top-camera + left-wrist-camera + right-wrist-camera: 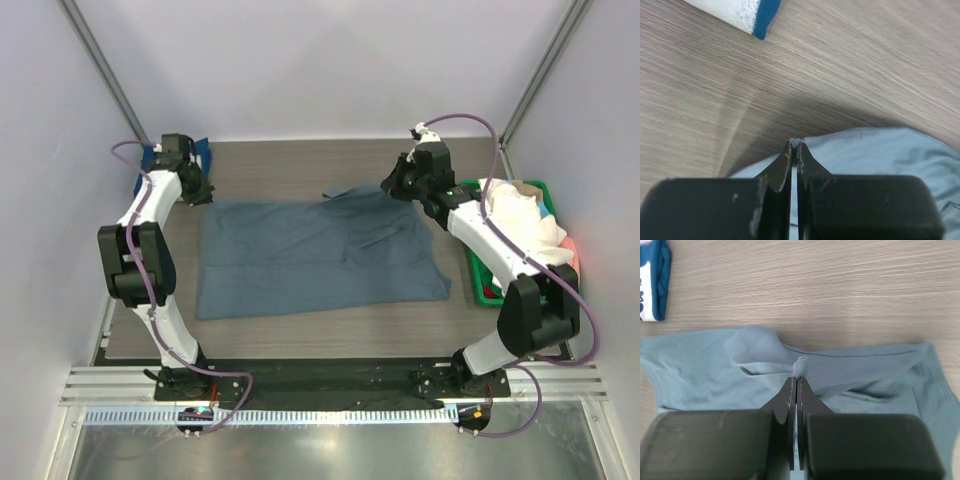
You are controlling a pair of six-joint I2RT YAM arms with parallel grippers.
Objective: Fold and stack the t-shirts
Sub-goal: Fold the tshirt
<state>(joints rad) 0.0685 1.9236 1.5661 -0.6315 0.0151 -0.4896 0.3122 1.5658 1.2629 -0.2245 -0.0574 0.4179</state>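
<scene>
Two hands are pinched shut on one slate-blue t-shirt [300, 262], which lies spread over the middle of the wooden tabletop [300, 160], wrinkled toward its right side. Seen from above, the left hand [203, 190] sits at the shirt's 11 o'clock corner. In its wrist view, the left hand [794, 150] has its jaws pressed together with a small tuft of the pale blue cloth [880, 155] showing at the tips. The right hand [392, 185] is at the shirt's 1 o'clock edge, where a flap of cloth is raised off the tabletop. In its own view, the right hand [796, 382] clamps a bunched fold of the shirt [700, 370] between closed jaws.

At 10 o'clock on the tabletop, just behind the left arm, lies a folded navy t-shirt [200, 152] with white print, apart from the spread shirt. It shows at the top edge of the left wrist view [752, 12] and at 10 o'clock in the right wrist view [652, 280]. At 3 o'clock stands a green basket [485, 285] holding a heap of pale t-shirts [520, 215], white and cream with some pink, partly hidden by the right arm.
</scene>
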